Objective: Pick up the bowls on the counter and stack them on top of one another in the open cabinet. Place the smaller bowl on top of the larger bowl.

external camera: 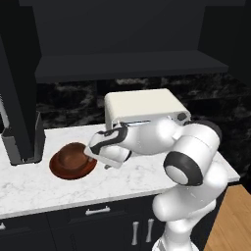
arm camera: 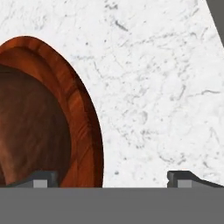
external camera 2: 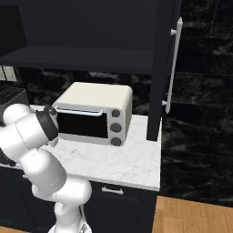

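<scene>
tool [arm camera: 112,177] gapes wide and empty over the glossy, reddish-brown, grain-streaked larger bowl's [arm camera: 81,118] rim on the counter [arm camera: 153,87].

Glossy reddish-brown wooden bowl [external camera: 72,161] with visible grain, polished white marble worktop [external camera: 122,179] faintly grey-veined, smooth cream toaster oven [external camera 2: 94,112], matt near-black cabinet [external camera: 127,63], silver metal handles [external camera: 97,211].

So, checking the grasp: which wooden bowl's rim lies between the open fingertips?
The wide, shallow reddish-brown wooden bowl: its grained rim runs between the gripper's fingertips; the small darker brown bowl sits further in.
</scene>
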